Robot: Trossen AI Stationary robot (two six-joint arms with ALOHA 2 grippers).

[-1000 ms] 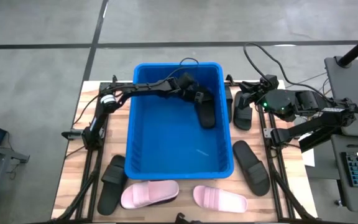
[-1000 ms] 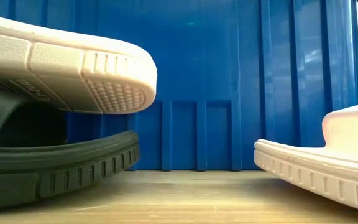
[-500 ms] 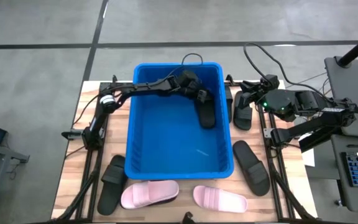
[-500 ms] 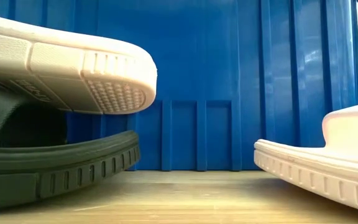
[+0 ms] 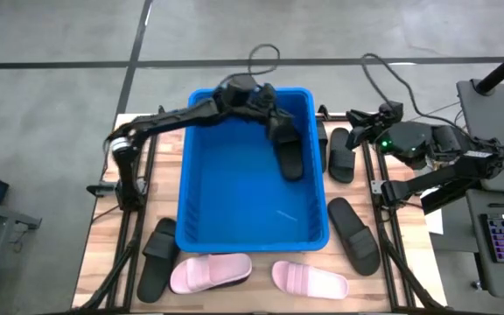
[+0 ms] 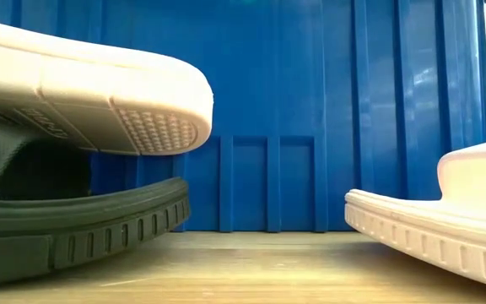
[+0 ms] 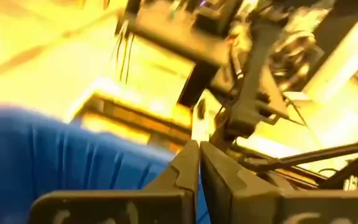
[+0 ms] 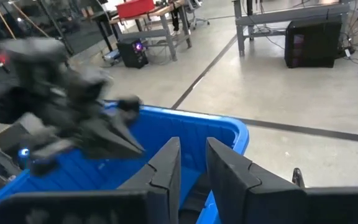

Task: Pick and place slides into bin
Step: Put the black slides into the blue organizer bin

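Your left gripper (image 5: 274,118) hangs over the far right part of the bin (image 5: 201,210), its fingers (image 7: 188,168) pressed flat together with nothing between them. The arm reaches in from the left side of the table (image 5: 103,241) and crosses the bin's left rim.

Just below that gripper, one black slide (image 5: 289,156) lies inside the bin, against the right wall near the far corner. It is the only slide you can see in the bin.

Your right gripper (image 5: 357,133) sits past the bin's right wall at the far right of the table, above the far end of a black slide (image 5: 341,162) that lies on the table beside the bin. In the right wrist view its fingers (image 8: 166,168) stand a narrow gap apart, and you cannot tell whether they hold anything. Another dark slide (image 5: 322,140) is wedged between that one and the bin wall.

The rest lie on the table. A black slide (image 5: 354,232) rests off the bin's near right corner. Two pink slides sit along the near edge, one (image 5: 210,272) left of the other (image 5: 310,279). The left pink slide overlaps a black slide (image 5: 157,255) at the bin's near left corner; the low view shows the pink sole (image 6: 91,93) resting on top of the black one (image 6: 74,228).
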